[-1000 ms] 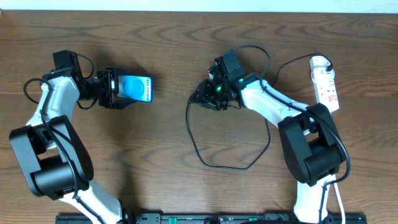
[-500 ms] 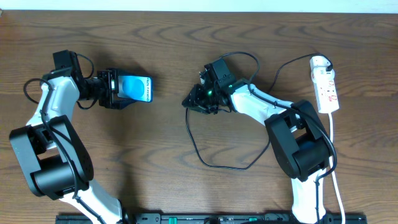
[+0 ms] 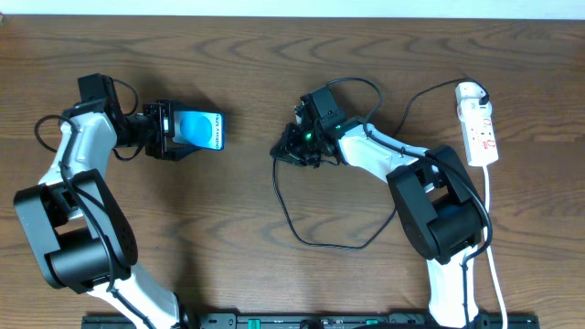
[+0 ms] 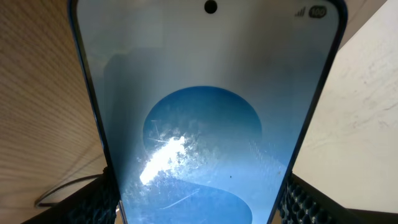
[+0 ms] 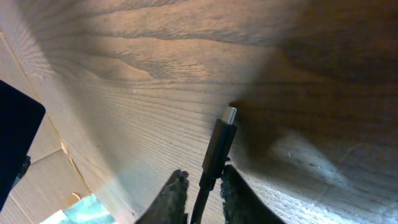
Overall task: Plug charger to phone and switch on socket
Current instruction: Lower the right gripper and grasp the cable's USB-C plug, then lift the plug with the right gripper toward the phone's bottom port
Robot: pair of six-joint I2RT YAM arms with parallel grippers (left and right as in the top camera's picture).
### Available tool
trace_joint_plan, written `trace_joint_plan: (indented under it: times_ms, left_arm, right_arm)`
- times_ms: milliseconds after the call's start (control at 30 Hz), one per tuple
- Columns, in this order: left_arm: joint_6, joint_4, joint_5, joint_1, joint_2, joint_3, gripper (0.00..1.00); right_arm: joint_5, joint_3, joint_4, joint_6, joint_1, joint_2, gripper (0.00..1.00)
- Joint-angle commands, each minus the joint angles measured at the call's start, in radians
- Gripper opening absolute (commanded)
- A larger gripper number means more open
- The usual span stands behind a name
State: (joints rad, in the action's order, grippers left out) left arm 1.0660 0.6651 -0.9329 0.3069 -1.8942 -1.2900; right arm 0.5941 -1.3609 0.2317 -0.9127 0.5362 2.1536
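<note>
I count one phone (image 3: pixel 198 130), one charger (image 3: pixel 281 203), one socket (image 3: pixel 479 128) and two arms on the worktop (image 3: pixel 274 73). The left arm (image 3: pixel 78 151) reaches far, then bends right. The left jaws clamp the phone's long edges at far left, screen up. The right arm (image 3: pixel 384 151) stretches left to mid-worktop. The right jaws stand narrow on either side of the charger just behind its plug tip (image 5: pixel 228 114); I cannot tell whether they pinch it. The cable loops near, then runs right toward the socket.
</note>
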Motion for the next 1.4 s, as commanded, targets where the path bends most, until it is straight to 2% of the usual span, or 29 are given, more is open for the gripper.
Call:
trace_joint_plan:
  times_ms: [0, 267, 400, 667, 867, 1033, 1267, 1367]
  left_arm:
    - [-0.026, -0.001, -0.016, 0.004, 0.019, -0.008, 0.65]
    - [-0.056, -0.001, -0.016, 0.004, 0.019, -0.008, 0.65]
    - [-0.127, -0.001, -0.018, 0.004, 0.019, -0.008, 0.65]
    - [-0.283, -0.001, -0.02, 0.004, 0.019, -0.008, 0.6]
    - [-0.341, -0.001, -0.021, 0.004, 0.019, -0.008, 0.6]
    - [-0.372, 0.0, -0.025, 0.003, 0.019, -0.008, 0.6]
    - [-0.401, 0.006, -0.025, -0.003, 0.019, -0.008, 0.59]
    - [-0.405, 0.006, -0.024, -0.016, 0.019, -0.008, 0.56]
  right_arm:
    - [0.003, -0.017, -0.004, 0.02, -0.008, 0.018, 0.03]
    - [0.049, -0.019, 0.004, 0.183, -0.021, 0.017, 0.01]
    - [0.093, -0.041, 0.048, 0.344, -0.029, 0.01, 0.01]
    - [0.159, -0.259, 0.433, 0.782, -0.032, -0.001, 0.01]
    - [0.187, -0.401, 0.707, 1.018, -0.024, -0.001, 0.01]
    - [0.187, -0.462, 0.829, 1.124, 0.0, -0.001, 0.01]
    - [0.175, -0.502, 0.887, 1.183, 0.035, -0.001, 0.01]
    - [0.137, -0.502, 0.887, 1.183, 0.051, -0.001, 0.01]
